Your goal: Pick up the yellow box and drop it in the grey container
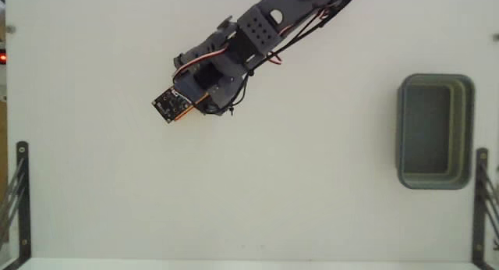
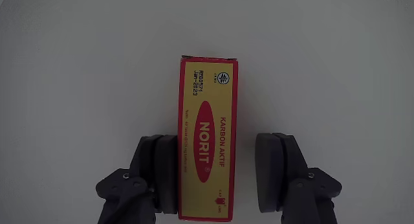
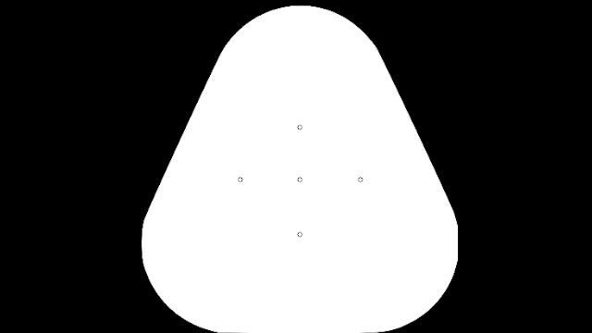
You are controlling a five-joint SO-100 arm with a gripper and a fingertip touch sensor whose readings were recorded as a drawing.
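Observation:
In the wrist view the yellow box lies flat on the white table, its long side pointing away from me and the red oval with "NORIT" facing up. My gripper is open and straddles the box. The left finger sits against the box's left edge. A gap separates the right finger from the box. In the fixed view the gripper is at the upper left, and the arm's head hides the box. The grey container stands far off at the right edge, with nothing visible inside.
The arm reaches in from the top of the fixed view. Black metal brackets stand at the lower left and lower right corners. White tabletop lies between the gripper and the container.

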